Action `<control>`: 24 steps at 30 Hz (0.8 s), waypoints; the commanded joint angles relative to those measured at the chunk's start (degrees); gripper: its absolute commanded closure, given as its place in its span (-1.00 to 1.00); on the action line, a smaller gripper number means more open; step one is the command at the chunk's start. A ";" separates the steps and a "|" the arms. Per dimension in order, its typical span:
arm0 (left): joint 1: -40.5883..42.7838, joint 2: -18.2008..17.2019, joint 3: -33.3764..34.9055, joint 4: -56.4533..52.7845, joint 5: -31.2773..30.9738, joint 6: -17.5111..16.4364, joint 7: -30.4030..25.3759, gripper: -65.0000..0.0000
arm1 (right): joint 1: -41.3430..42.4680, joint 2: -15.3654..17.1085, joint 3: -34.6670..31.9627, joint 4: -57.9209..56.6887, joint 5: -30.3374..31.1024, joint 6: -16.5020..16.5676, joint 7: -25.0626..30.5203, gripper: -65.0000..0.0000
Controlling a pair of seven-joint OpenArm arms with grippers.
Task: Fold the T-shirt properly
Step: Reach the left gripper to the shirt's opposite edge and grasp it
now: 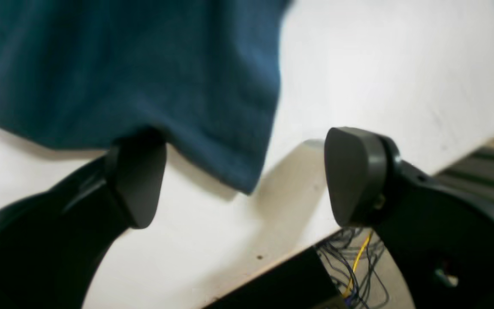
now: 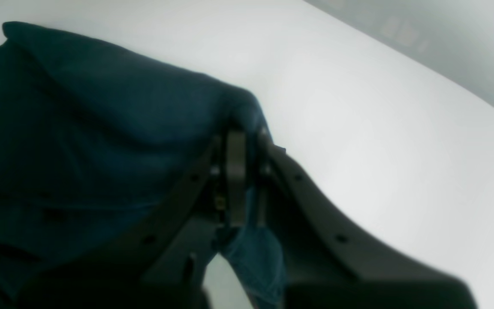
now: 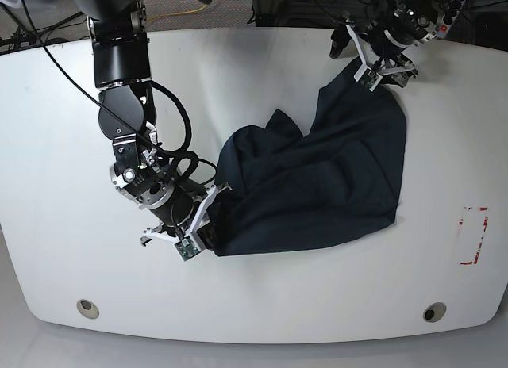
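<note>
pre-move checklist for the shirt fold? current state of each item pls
1. Right gripper shut on the T-shirt: ok, cloth sits between the closed fingers in the right wrist view.
2. Left gripper holding cloth: not ok, jaws wide apart, the shirt corner lies below them unclamped.
3. Shirt spread flat: not ok, bunched and wrinkled in the base view.
4. Shirt fully on the table: ok, no edge hangs over.
5. Which part of the shirt each gripper is at: cannot tell.
6. Cables below the table edge clear of the left gripper: ok.
</note>
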 commanded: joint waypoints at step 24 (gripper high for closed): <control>-3.45 -0.57 -2.85 -1.60 -0.34 10.26 -0.37 0.99 | 1.40 0.83 0.43 3.02 0.19 -0.13 1.46 1.00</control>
